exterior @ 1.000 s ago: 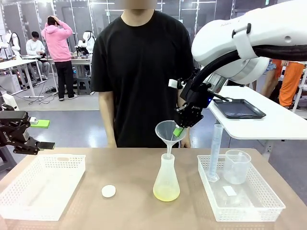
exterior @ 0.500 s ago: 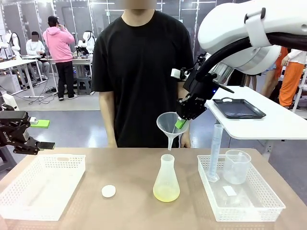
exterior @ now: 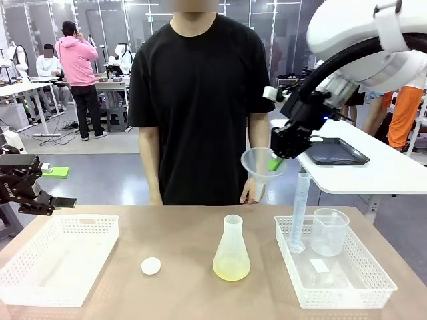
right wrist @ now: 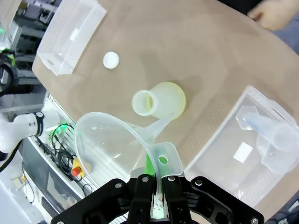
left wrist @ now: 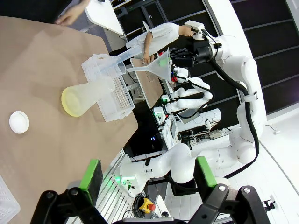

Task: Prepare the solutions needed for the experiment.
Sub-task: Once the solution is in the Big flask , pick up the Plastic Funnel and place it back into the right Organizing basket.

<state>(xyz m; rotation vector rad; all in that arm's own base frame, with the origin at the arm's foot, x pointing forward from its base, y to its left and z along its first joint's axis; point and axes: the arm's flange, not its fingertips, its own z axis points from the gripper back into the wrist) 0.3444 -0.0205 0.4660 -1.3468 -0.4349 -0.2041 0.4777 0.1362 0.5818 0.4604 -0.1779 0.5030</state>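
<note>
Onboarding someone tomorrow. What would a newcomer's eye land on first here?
The right gripper, shut on a clear funnel, holds it in the air above and right of the conical flask. The flask stands in the middle of the table with a shallow yellow-green solution in its base. A person in black stands just beyond the far edge.

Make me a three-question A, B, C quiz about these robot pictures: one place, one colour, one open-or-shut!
1. Where is the funnel? A. in a basket B. up in the air C. on the floor
2. What colour is the liquid in the flask? A. blue B. red C. pale yellow
3. How is the left gripper? A. open B. shut on a cap C. shut on a cup
Answers: B, the right gripper holds it aloft; C, a yellowish layer fills the flask's bottom; A, its green pads stand apart.
</note>
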